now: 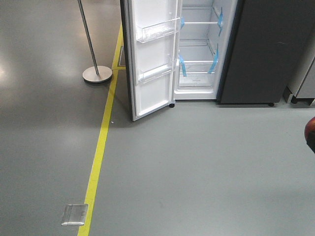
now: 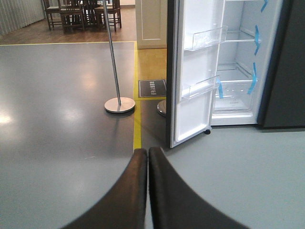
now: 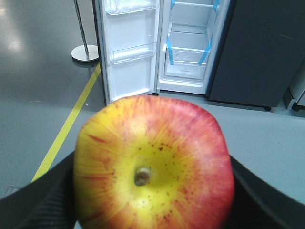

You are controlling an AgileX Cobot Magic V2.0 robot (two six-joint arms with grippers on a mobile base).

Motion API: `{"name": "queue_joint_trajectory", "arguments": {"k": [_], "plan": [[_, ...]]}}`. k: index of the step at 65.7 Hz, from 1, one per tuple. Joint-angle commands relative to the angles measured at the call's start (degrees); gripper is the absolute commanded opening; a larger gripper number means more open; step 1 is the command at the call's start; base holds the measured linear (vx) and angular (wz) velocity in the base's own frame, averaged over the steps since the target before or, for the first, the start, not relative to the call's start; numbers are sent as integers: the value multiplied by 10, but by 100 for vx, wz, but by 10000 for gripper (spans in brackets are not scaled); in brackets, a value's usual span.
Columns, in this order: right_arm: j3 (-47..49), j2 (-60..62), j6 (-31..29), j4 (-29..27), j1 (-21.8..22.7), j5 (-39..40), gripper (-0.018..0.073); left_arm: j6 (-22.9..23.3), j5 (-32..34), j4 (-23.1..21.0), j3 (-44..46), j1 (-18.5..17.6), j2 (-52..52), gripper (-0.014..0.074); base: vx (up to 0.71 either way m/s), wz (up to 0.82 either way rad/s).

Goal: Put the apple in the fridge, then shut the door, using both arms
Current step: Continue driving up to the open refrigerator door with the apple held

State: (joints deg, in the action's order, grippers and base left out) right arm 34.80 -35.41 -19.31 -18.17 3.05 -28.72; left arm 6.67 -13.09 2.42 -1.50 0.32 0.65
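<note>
The apple (image 3: 157,143), red with a yellow centre and a brown stem, fills the right wrist view. My right gripper (image 3: 152,164) is shut on it, with a black finger (image 3: 43,200) showing on each side. In the front view the apple is a red blur (image 1: 311,132) at the right edge. The dark grey fridge (image 1: 261,49) stands ahead, its white interior (image 1: 199,49) showing clear shelves and blue tape. The door (image 1: 152,59) is swung wide open to the left, its white inside and clear bins facing me. My left gripper (image 2: 147,151) is shut on nothing, well above the floor and short of the door (image 2: 195,71).
A metal pole on a round base (image 1: 97,73) stands left of the door. A yellow floor line (image 1: 101,142) runs toward the fridge, with a metal floor plate (image 1: 75,214) beside it. A grey cabinet (image 1: 302,83) stands to the fridge's right. Chairs (image 2: 81,12) are far back.
</note>
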Motion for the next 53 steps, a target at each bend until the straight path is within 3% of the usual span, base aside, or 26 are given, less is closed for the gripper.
{"name": "queue_joint_trajectory", "arguments": {"k": [1, 53], "plan": [[16, 2, -4, -4, 1, 50, 188, 2, 42, -5, -11, -4, 8, -6, 8, -2], [16, 2, -4, -4, 1, 50, 188, 2, 42, -5, -11, -4, 8, -6, 9, -3]]}}
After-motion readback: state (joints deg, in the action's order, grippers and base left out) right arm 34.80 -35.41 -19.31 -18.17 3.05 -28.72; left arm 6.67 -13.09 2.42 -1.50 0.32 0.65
